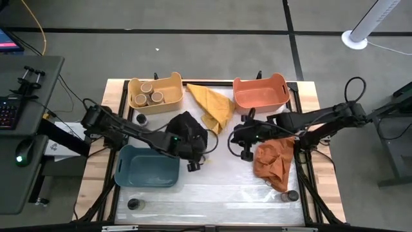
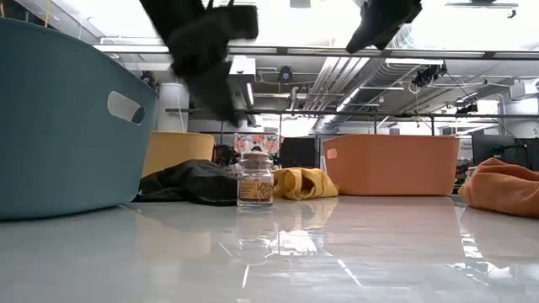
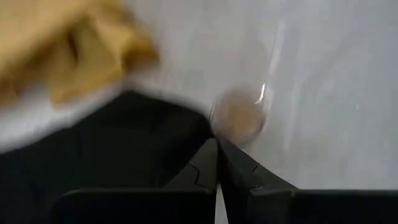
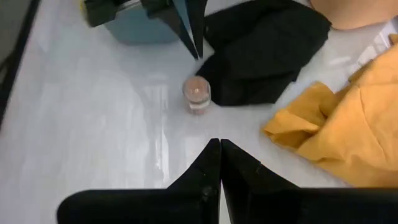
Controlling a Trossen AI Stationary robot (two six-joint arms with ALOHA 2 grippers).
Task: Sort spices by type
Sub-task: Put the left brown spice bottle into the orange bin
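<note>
Left gripper (image 4: 194,46) pressed together, poised just above small spice jar (image 4: 197,94), black cloth (image 4: 267,50) beside. Right gripper (image 4: 220,144) pressed together, nothing held, jar ahead.

the left end effector (image 3: 217,163), its dark fingers pressed together, hangs over the pale worktop (image 3: 336,93) just short of a blurred, perhaps brownish-topped spice jar (image 3: 238,116), beside a black cloth (image 3: 106,146) and yellow cloth (image 3: 68,50).
</note>
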